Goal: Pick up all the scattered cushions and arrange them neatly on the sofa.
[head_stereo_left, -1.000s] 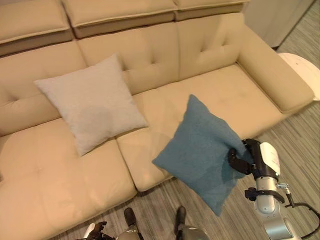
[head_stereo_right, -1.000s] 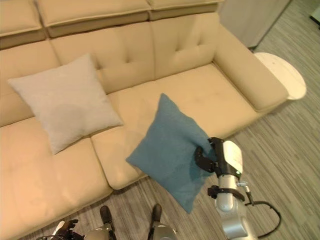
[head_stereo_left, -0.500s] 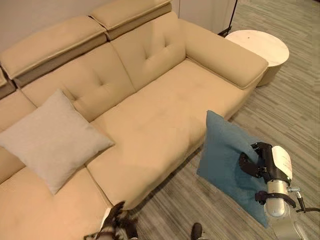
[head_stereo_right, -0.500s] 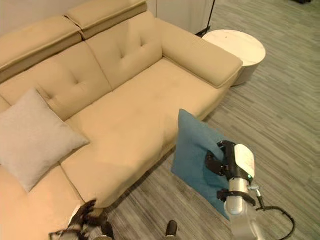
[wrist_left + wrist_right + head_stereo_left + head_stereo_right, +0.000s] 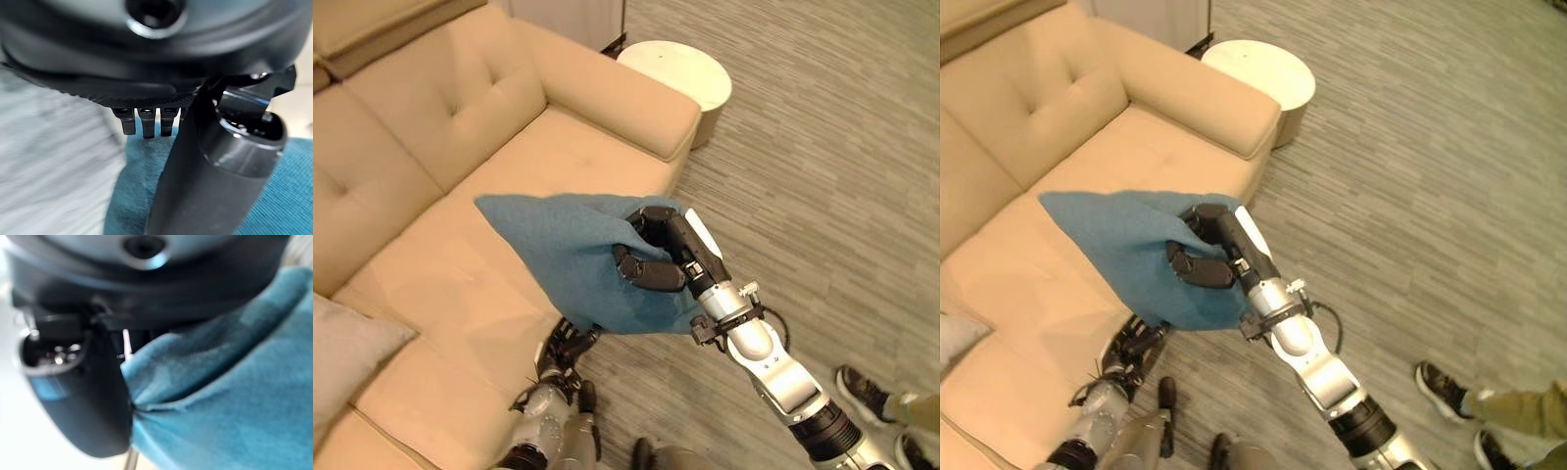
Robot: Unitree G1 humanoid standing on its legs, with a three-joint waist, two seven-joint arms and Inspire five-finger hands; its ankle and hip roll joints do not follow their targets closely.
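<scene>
1. Blue cushion [image 5: 573, 257] is up in the air, pinched at one edge by the right hand [image 5: 651, 257]. The fingers [image 5: 641, 274] are curled into the fabric, and the right wrist view shows cloth bunched against the thumb.

2. Change over the last second: the cushion hung low, off the sofa's front edge and over the floor; it is now raised flatter and reaches over the seat of the sofa [image 5: 489, 117], near the end by the armrest [image 5: 617, 98]. The whole picture has also swung toward that armrest end and the round side table [image 5: 675, 73], so part of the shift is the head camera moving, not the things.

3. Beige cushion [image 5: 342, 357] shows at the far left, lying on the seat, well apart from the blue one.

4. Left hand [image 5: 563, 348] hangs low beside the sofa's front edge, under the blue cushion. Its fingers look relaxed and hold nothing.

5. Judgement: carry phase nearly over and the left hand grasping the cushion too is next. The cushion is not yet resting on the seat. Release calls for lowering it first, toward the backrest.

6. Person's shoes [image 5: 871, 397] stand on the floor at the lower right.
</scene>
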